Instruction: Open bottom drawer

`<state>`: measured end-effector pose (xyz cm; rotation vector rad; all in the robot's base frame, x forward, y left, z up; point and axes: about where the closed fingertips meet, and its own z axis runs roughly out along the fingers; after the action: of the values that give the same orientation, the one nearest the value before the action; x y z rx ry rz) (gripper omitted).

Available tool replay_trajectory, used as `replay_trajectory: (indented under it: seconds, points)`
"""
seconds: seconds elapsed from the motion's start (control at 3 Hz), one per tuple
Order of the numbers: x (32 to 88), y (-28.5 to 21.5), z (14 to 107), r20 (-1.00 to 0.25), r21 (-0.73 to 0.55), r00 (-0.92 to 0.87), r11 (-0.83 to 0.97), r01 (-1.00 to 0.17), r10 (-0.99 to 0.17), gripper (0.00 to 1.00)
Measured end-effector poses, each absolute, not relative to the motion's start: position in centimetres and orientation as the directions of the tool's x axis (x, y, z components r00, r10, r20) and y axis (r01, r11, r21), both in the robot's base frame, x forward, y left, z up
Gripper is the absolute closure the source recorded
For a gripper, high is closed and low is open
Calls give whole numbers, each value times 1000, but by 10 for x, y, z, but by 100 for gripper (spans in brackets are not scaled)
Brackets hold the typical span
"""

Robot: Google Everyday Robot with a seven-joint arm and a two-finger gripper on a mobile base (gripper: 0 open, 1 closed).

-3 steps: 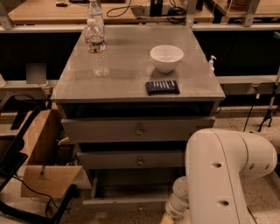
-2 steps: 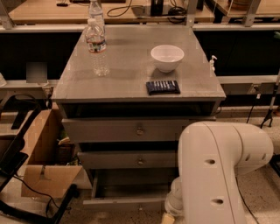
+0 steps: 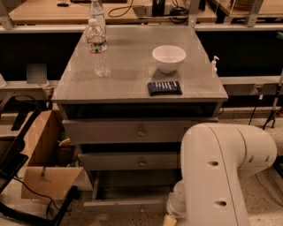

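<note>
There are three grey drawers in the cabinet, two clear plastic bottles, one white bowl, one dark snack packet and one cardboard box.

The gripper (image 3: 169, 218) is low at the bottom edge of the view, tucked under the white arm (image 3: 221, 172). Only its pale tip shows, so whether it is spread or pressed together cannot be told.

The bottom drawer (image 3: 126, 205) lies just to the gripper's left, at about its height. It is pulled partly out, with its long axis running left to right and its slim front facing the camera. Its grey tray floor shows behind the front.

Above the gripper and to its left are the middle drawer (image 3: 128, 161) and then the top drawer (image 3: 124, 131).

Far above, on the cabinet top (image 3: 132, 66), the bowl (image 3: 169, 58) stands upright. The packet (image 3: 164, 88) lies just in front of the bowl.

The nearer bottle (image 3: 98, 48) stands up and to the left, and the second bottle (image 3: 97, 9) is behind it.

The cardboard box (image 3: 44, 163) sits open well to the left. What it holds cannot be made out.
</note>
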<state>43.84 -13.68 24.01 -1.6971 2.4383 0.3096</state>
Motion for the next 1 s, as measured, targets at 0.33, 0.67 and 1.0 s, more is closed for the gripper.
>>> replay_trajectory:
  seconds: [0.33, 0.67, 1.0]
  points:
    - [445, -140, 230, -256, 80, -334, 324, -942, -907, 0]
    - [453, -146, 213, -273, 96, -318, 303, -948, -908, 0]
    - [458, -150, 198, -280, 121, -333, 311, -943, -900, 18]
